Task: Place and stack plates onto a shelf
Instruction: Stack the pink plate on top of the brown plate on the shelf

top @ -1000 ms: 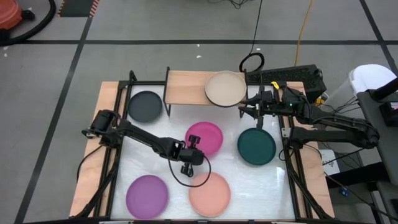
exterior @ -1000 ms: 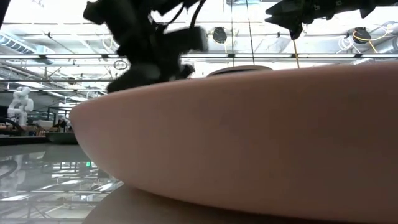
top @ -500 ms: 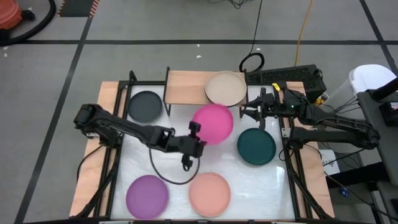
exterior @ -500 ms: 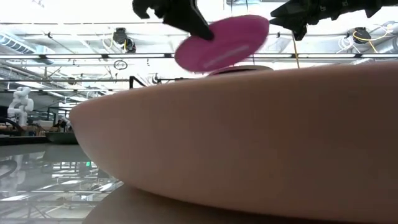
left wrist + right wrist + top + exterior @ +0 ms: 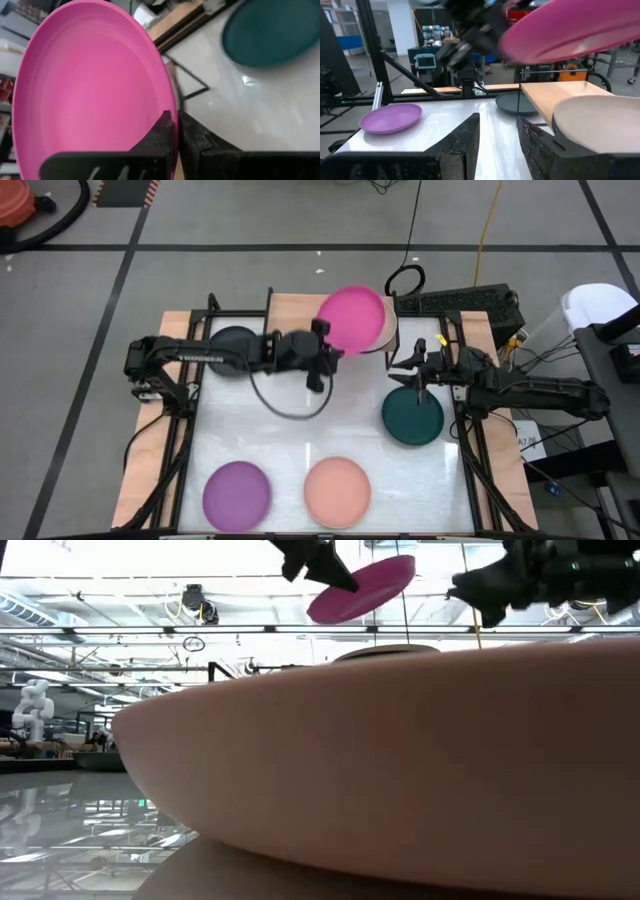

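Left gripper (image 5: 322,348): clenched on the rim of the magenta plate (image 5: 352,321), holding it tilted in the air.
Magenta plate: above the beige plate (image 5: 386,330), over the right end of the shelf (image 5: 292,320).
Beige plate: lying on the shelf's right end.
Right gripper (image 5: 405,370): fingers spread, holding nothing, over the teal plate (image 5: 412,416) near the table's right edge.
Other plates: charcoal plate (image 5: 233,340) at the table's back left; purple plate (image 5: 237,492) and salmon plate (image 5: 337,489) along the front edge.
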